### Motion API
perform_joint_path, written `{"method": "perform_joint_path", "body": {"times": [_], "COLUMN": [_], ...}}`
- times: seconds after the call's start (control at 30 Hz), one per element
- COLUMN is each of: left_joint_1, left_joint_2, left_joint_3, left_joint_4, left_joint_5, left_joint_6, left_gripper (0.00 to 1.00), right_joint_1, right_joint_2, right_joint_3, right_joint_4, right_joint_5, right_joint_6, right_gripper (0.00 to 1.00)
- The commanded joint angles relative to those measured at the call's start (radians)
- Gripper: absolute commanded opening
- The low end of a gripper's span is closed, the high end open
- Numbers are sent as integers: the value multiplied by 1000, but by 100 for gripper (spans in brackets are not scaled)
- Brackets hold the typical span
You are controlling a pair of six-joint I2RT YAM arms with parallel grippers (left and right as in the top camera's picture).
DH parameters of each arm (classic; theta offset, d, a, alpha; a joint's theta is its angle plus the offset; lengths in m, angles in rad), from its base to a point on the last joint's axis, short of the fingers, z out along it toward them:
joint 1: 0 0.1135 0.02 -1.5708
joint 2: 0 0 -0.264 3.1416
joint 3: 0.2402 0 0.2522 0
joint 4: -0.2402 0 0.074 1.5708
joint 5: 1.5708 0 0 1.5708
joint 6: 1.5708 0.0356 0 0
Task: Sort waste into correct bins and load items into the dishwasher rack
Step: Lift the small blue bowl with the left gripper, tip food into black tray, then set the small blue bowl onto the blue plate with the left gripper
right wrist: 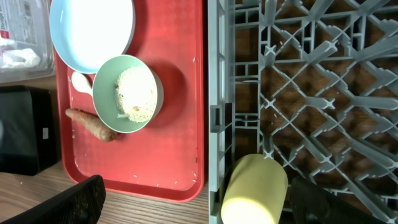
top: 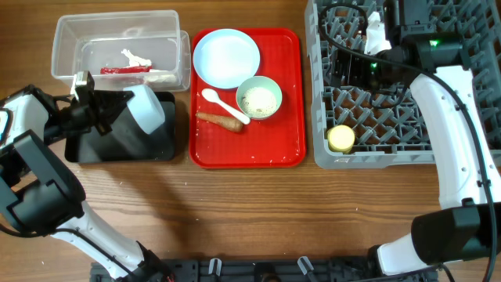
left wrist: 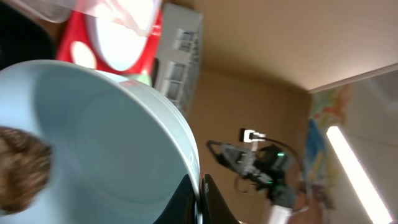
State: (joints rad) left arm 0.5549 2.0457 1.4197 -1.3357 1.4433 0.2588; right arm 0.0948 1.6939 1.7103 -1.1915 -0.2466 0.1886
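- Overhead, we see the left claw (top: 125, 106) pinching the pale blue bowl (top: 150, 111). The bowl is tilted above the black tray (top: 149, 146) on the worktop (top: 250, 211).
- Just behind that tray, the clear tub (top: 63, 39) holds the red wrapper (top: 125, 70) and white scraps (top: 138, 57).
- The red tray (top: 274, 141) carries the pale blue plate (top: 226, 57) and the mint-green bowl (top: 275, 92) with rice (top: 258, 100) in it. It also carries the white spoon (top: 223, 102) and the carrot piece (top: 219, 120), with the spoon between plate and carrot.
- The right arm (top: 446, 117) reaches over the rack (top: 329, 160). 1 yellow cup (top: 340, 139) sits in the rack's corner nearest the red tray.
- From the left wrist, the pale blue bowl fills most of the view, with the brown lump (left wrist: 22, 168) inside at its left edge. The 2 fingers (left wrist: 217, 208) of the left claw are pressed onto the bowl's rim.
- From the right wrist, the right claw (right wrist: 199, 208) is spread wide and holds nothing, with 1 dark finger at each bottom corner.
- Between those fingers we see the rack's edge and the yellow cup. Left of them is the red tray with the plate, the rice-filled mint-green bowl, the spoon and the carrot piece touching that bowl's side.
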Motion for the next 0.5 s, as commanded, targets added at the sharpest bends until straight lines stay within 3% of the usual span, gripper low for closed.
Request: {"method": "perform_joint_path", "body": {"times": [0.0, 0.47], "left_joint_1": [0, -32], "left_joint_2": [-3, -50], "left_joint_3": [4, 27], "left_joint_4": [-41, -64], "left_joint_5": [113, 99], "left_joint_6": [25, 78], "left_gripper": [4, 4], "right_joint_1": [-1, -1], "right_joint_2": [-16, -16], "right_joint_3": [16, 16], "right_joint_4": [0, 2], "right_joint_5": [-13, -13], "right_joint_6": [-19, -31], "right_gripper": [96, 96]}}
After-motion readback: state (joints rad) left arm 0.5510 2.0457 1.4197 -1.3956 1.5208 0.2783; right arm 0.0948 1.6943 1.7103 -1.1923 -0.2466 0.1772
